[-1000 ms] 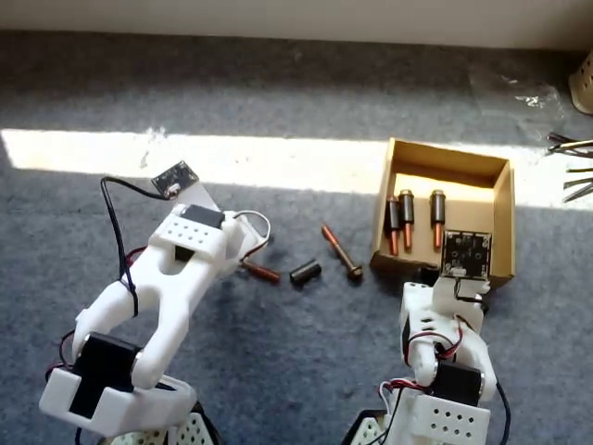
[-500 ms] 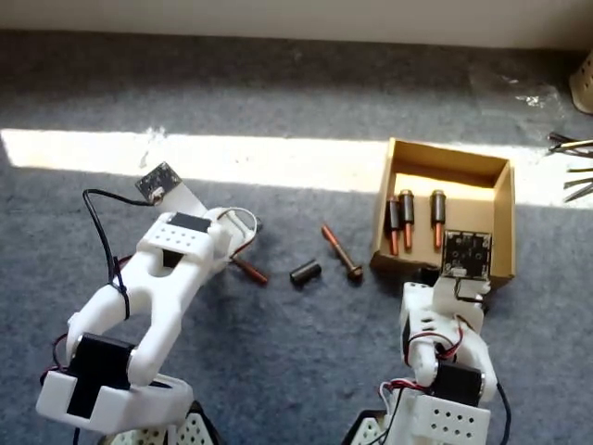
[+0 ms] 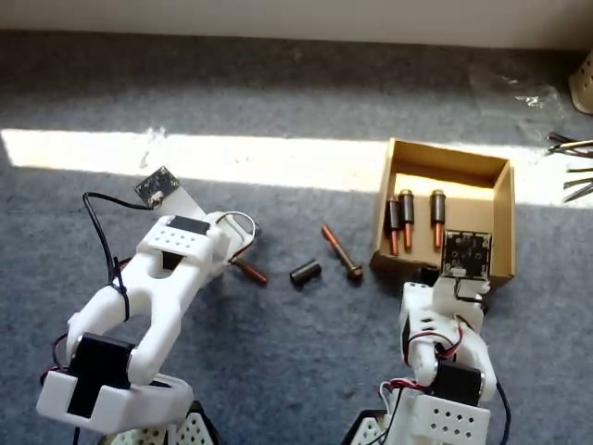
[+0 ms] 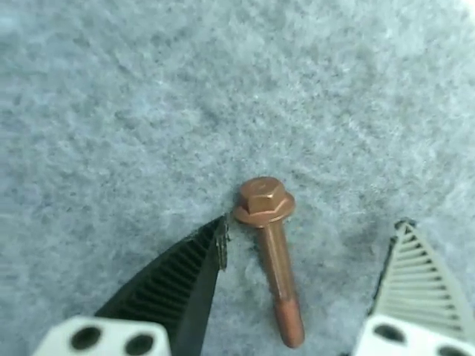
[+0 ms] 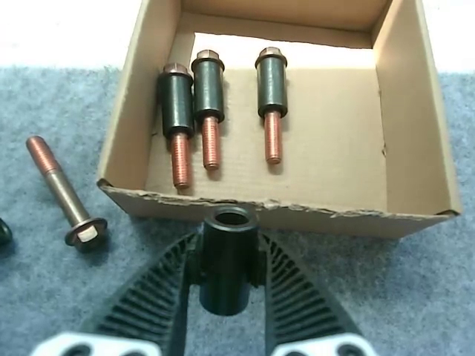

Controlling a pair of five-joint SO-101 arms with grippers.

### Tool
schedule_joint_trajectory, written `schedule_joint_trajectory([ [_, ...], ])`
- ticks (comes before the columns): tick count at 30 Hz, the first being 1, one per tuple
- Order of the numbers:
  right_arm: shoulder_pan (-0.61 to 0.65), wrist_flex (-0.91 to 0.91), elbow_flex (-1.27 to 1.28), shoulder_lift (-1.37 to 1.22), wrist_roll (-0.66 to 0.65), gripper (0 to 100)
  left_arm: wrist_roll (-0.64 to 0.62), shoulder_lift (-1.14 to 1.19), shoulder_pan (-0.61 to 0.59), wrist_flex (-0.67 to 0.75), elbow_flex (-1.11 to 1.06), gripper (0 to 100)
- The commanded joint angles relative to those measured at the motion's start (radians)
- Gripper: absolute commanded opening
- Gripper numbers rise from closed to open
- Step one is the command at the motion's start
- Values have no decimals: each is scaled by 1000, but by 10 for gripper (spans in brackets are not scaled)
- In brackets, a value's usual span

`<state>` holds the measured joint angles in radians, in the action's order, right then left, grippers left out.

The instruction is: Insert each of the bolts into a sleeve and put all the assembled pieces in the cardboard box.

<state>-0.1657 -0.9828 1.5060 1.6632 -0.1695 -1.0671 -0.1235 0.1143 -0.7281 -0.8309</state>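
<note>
Cardboard box (image 3: 473, 206): open-topped, set on the grey carpet (image 3: 296, 371) ahead of the right arm, partly in a band of sunlight.
Box contents: three assembled pieces lying flat on the box floor, each a copper bolt pushed through a black sleeve; left piece (image 3: 393, 225) and middle piece (image 3: 406, 218) nearly touching, right piece (image 3: 437, 220) a little apart. Heads toward the far wall, threaded ends toward the near wall.
Right gripper (image 5: 228, 239): clamped on a held sleeve (image 5: 226, 278), black, with its bore showing at the end toward the box; outside the box, just before its near wall.
Left gripper (image 4: 312, 222): fingers spread wide, one on each side of the straddled bolt (image 4: 273, 259); dark finger close beside the hex head, pale finger clear of the shank.
Straddled bolt: flat on the carpet, well apart from the box, to its left.
Loose bolt (image 3: 341, 252): flat on the carpet, outside the box, head end near its near left corner.
Loose sleeve (image 3: 305, 273): on its side on the carpet, between the two bare bolts, touching neither.
</note>
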Motion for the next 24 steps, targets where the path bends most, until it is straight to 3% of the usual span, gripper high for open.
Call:
schedule_joint_trajectory([
  [1, -4, 24, -12, 10, 0, 4, -3, -36, -10, 11, 5, 287],
  [8, -7, 22, -12, 10, 0, 4, -2, -36, -12, 14, 7, 35],
  [13, -8, 22, -12, 10, 0, 4, 14, -36, -12, 14, 7, 22],
  [24, -5, 22, -12, 10, 3, 4, 301, -36, -8, 8, 5, 24],
])
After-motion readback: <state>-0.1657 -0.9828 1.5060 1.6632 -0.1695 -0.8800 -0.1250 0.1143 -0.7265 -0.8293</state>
